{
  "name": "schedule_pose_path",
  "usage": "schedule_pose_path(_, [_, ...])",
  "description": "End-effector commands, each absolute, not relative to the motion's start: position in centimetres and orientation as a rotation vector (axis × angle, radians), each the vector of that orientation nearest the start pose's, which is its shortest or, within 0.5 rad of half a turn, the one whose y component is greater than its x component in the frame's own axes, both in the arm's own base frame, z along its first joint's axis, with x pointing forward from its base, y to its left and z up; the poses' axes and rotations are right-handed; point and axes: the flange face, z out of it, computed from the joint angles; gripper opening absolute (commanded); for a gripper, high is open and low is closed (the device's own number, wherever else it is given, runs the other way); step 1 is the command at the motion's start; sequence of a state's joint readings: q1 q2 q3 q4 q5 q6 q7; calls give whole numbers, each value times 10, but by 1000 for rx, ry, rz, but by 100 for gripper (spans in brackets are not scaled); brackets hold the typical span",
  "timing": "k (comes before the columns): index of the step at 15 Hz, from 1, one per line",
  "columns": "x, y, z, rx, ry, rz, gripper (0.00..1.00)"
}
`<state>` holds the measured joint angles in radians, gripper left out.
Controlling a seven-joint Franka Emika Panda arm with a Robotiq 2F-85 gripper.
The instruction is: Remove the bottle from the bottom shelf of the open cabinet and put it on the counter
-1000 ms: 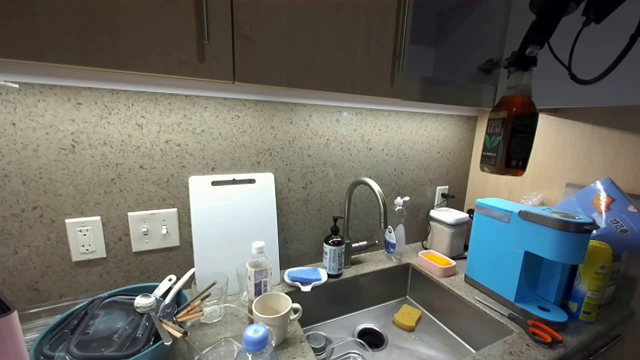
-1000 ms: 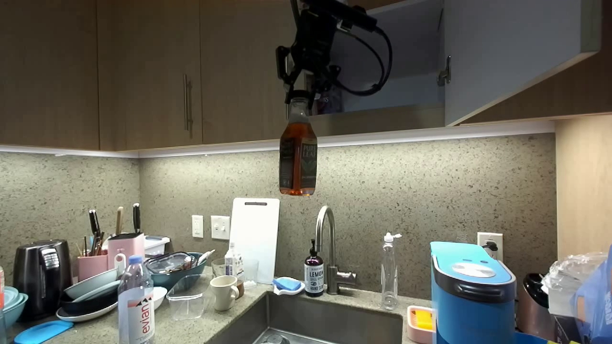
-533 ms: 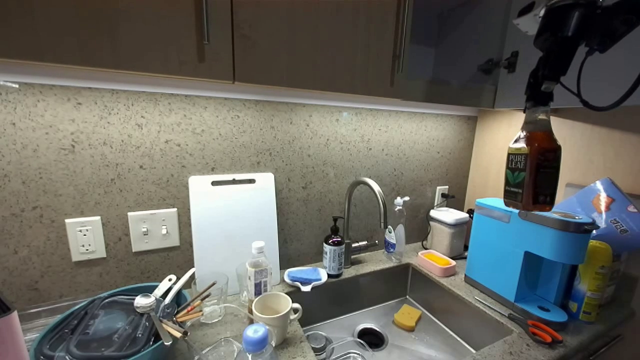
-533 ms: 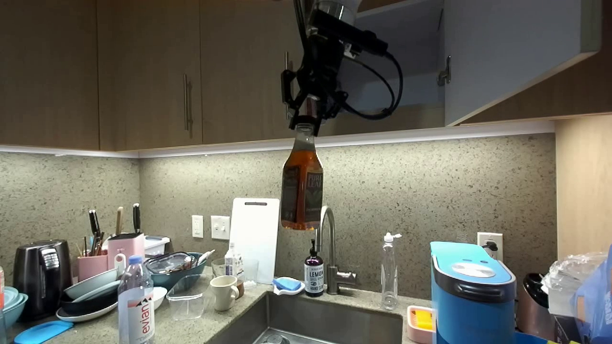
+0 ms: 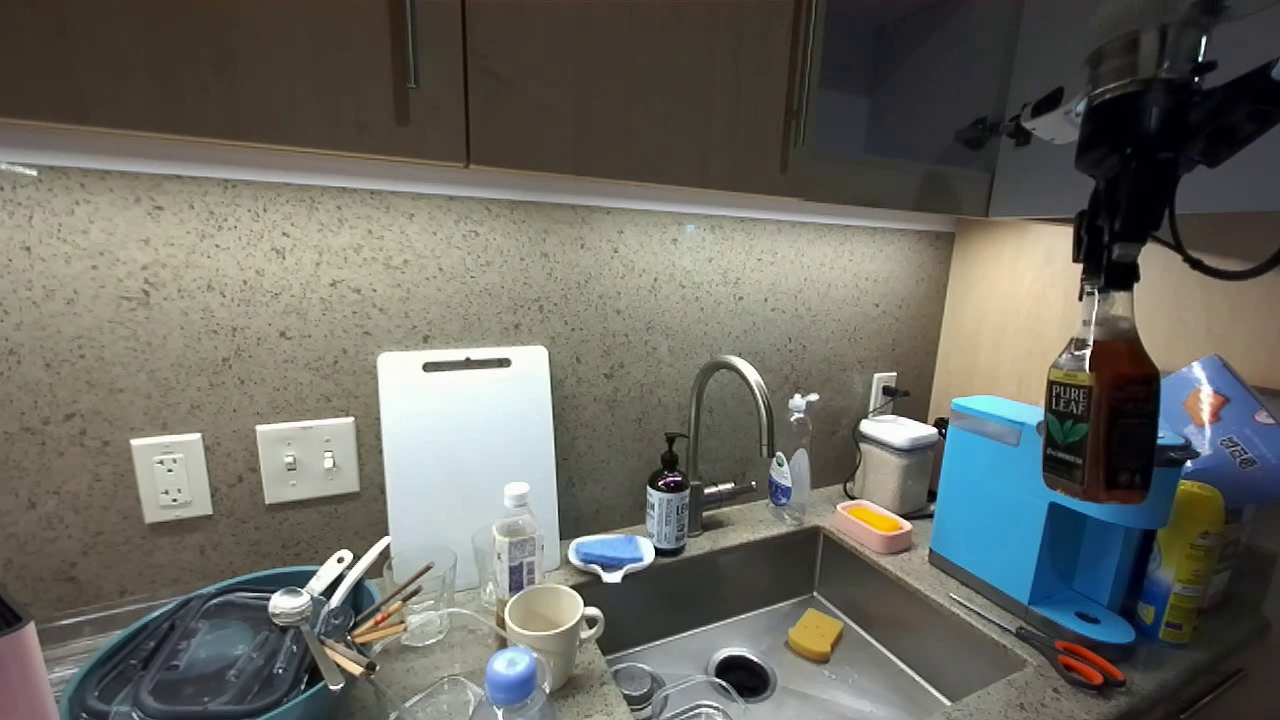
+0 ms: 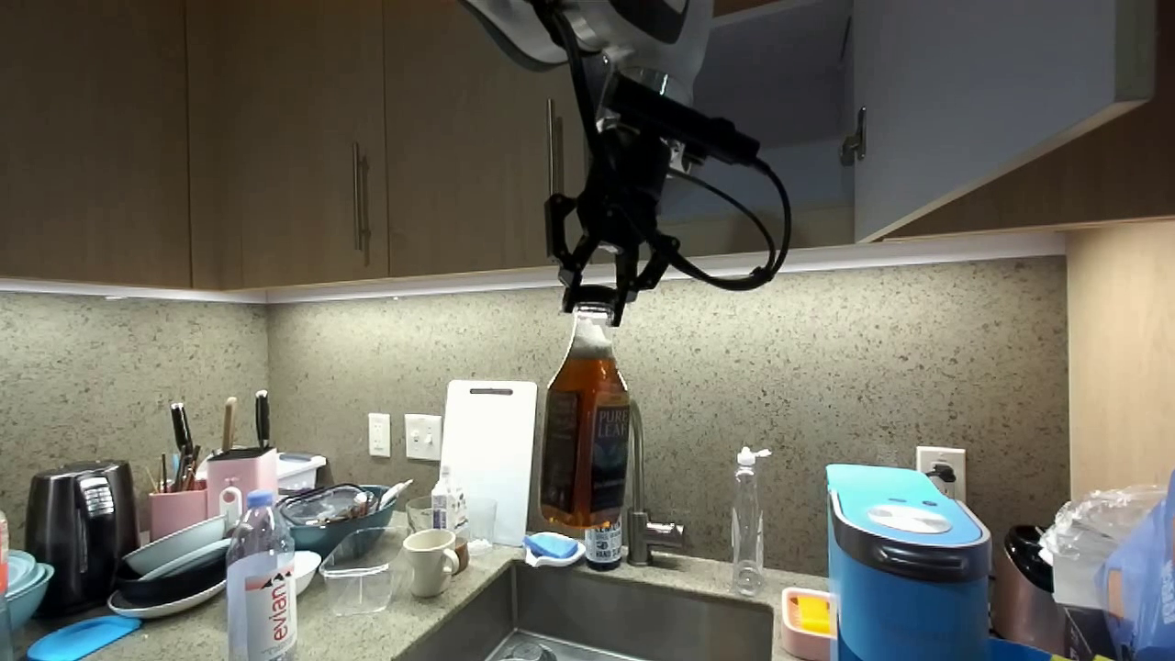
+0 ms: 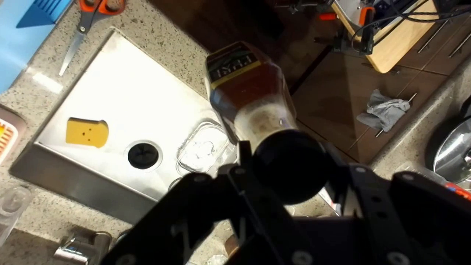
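Wrist view, held bottle (image 7: pixel 250 90), cloth (image 7: pixel 384 110) (only here)

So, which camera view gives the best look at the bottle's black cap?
The wrist view: it looks down on the black cap, whose round outline is mostly clear. In both exterior views it is side-on and hard to tell from the dark gripper holding it.
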<state>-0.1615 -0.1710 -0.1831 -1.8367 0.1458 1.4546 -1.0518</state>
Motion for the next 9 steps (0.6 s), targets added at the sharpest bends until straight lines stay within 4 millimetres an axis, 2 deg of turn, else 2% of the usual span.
schedule_pose_path(1, [459, -154, 575, -2687, -998, 77, 47])
schedule_pose_path(3, [462, -156, 566, -2686, -990, 85, 47])
schedule_pose_path(6, [463, -156, 565, -2687, -989, 85, 47])
schedule_pose_path(7, [466, -158, 559, -2700, -976, 91, 22])
schedule_pose_path(9, [472, -159, 541, -2714, -948, 111, 22])
